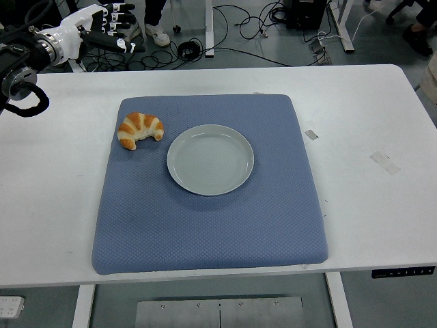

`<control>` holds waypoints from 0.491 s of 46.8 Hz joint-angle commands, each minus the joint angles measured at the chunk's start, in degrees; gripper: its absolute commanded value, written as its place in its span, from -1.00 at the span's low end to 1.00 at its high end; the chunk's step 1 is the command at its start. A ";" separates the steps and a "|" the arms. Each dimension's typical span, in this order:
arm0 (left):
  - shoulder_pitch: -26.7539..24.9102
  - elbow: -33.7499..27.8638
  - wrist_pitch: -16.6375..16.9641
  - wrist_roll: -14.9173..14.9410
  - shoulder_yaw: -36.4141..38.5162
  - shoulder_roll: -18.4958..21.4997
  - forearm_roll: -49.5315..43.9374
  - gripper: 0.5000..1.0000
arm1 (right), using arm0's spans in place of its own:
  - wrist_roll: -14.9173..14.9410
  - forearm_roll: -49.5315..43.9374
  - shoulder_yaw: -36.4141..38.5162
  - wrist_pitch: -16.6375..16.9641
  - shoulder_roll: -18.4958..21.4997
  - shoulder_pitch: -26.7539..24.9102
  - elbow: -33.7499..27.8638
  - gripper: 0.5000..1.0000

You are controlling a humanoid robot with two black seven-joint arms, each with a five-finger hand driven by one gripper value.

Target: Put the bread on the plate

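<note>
A golden croissant (140, 129) lies on the blue mat (205, 225), near its far left part. Just right of it sits an empty pale grey plate (210, 159), a small gap away from the bread. My left hand (102, 27) hovers at the top left, above the table's far edge and well behind the croissant. Its white and black fingers (117, 9) are stretched out and hold nothing. The right arm does not show.
The white table (369, 123) extends around the mat, with small tape marks (384, 162) on its right side. Beyond the far edge, cables (239, 27) lie on the floor and a person's shoes (157, 33) show at the top.
</note>
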 commanded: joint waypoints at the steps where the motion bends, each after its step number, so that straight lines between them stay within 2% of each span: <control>1: 0.00 0.00 -0.01 0.00 0.08 -0.17 -0.01 0.86 | 0.00 0.00 0.00 0.00 0.00 0.00 -0.04 1.00; 23: 0.27 0.00 -0.10 0.00 0.08 -0.35 0.07 0.86 | 0.00 0.00 0.00 0.00 0.00 0.00 -0.04 1.00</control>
